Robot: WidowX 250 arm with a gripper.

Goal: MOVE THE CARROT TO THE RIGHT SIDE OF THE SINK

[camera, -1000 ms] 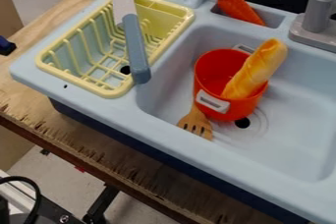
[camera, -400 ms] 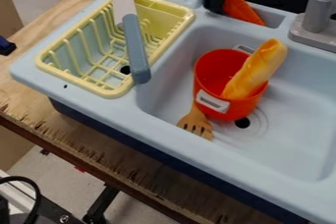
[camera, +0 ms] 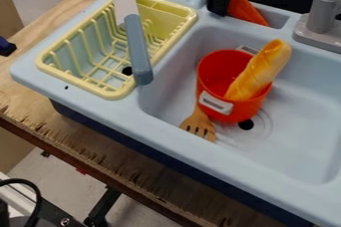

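The orange carrot (camera: 247,10) lies in the small recess at the sink's back edge, its left end partly hidden. Right beside that end, at the top of the view, hangs the black gripper (camera: 218,7); whether the two touch is unclear. The light blue sink (camera: 303,121) has its basin in front of and to the right of the carrot.
An orange-red pot (camera: 214,74) holding a bread loaf (camera: 261,70) stands in the basin, with a wooden fork (camera: 199,126) beside it. The yellow rack (camera: 107,91) at left bears a knife (camera: 137,47). The grey faucet (camera: 322,12) rises at the back right.
The gripper has come down from the top edge beside the carrot's left end and now covers part of it. The carrot and the other objects have stayed put.
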